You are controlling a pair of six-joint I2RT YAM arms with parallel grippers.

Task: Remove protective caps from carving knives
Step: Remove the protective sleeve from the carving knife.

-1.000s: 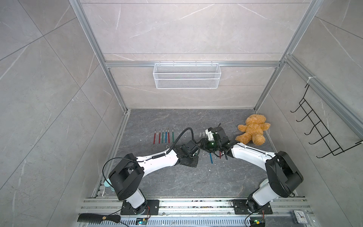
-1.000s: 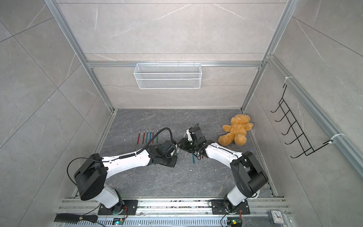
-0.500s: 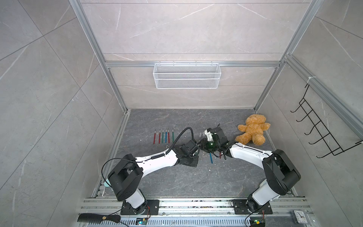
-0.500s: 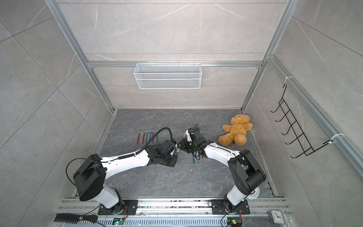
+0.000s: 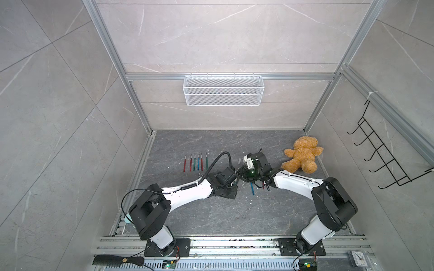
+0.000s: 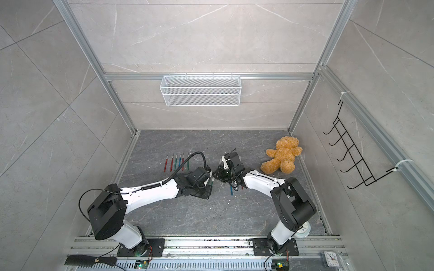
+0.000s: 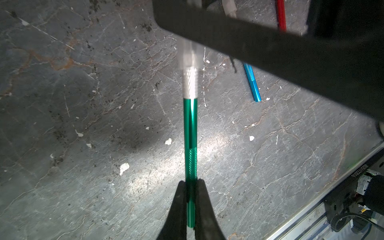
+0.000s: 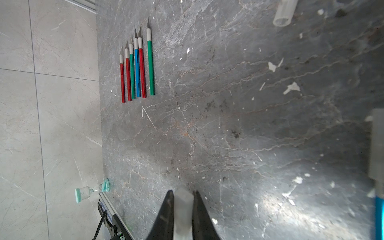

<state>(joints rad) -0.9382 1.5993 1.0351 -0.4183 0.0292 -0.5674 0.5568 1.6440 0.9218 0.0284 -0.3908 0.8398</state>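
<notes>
Near floor (image 5: 223, 218) lies bare — 6 knives (image 5: 196, 162) block far left, teddy bear (image 5: 301, 154) far right.

Grey tabletop (image 5: 211, 211), a row of six knives (image 5: 198, 162) (blades bare), teddy bear (image 5: 301, 154), perhaps a cap (image 8: 283, 12)

Top views: you look steeply down from high above the mounting rail (image 5: 234, 244) toward the back wall (image 5: 223, 117), far off, both covering the floor (image 5: 211, 215).
Left wrist: you look, very close, along the left gripper (image 7: 191, 182) and its green knife (image 7: 190, 124).
Right wrist: close, past the right gripper (image 8: 182, 192) and its clear cap (image 8: 182, 207), facing the row of six knives (image 8: 136, 68).
Shared: both top views show that row too.
</notes>
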